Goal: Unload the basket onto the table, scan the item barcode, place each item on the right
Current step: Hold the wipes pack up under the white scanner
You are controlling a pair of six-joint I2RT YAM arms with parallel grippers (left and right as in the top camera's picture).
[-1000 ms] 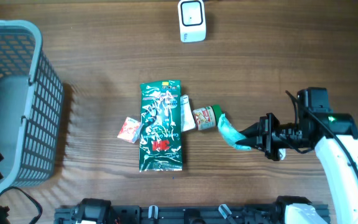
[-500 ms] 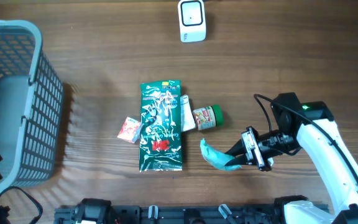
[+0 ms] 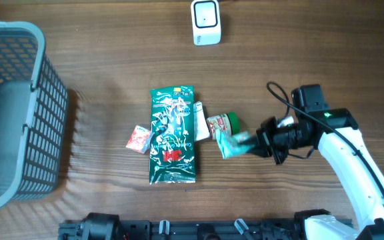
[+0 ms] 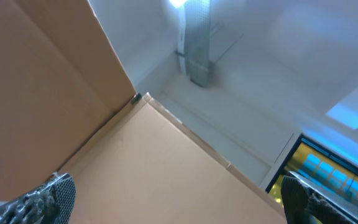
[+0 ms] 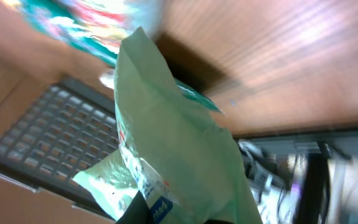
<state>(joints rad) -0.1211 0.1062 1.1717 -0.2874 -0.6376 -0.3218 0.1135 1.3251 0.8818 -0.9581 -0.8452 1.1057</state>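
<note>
Pale green pouch (image 3: 231, 143), clamped in right gripper (image 3: 257, 143), is judged in transit; presentation to scanner (image 3: 206, 22) at 11 o'clock is required

Wooden table (image 3: 299, 60): basket (image 3: 52, 100), scanner (image 3: 206, 22), green packet (image 3: 173, 135), tube (image 3: 199, 122), jar (image 3: 221, 125), sachet (image 3: 139, 139).

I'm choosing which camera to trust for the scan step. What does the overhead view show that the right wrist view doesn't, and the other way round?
Only overhead: the white scanner, the green-lidded jar and the red packet. Only right wrist: a close look at the small blue label on the pale green pouch. Both: that pouch held in the right pincer over the wooden table.
</note>
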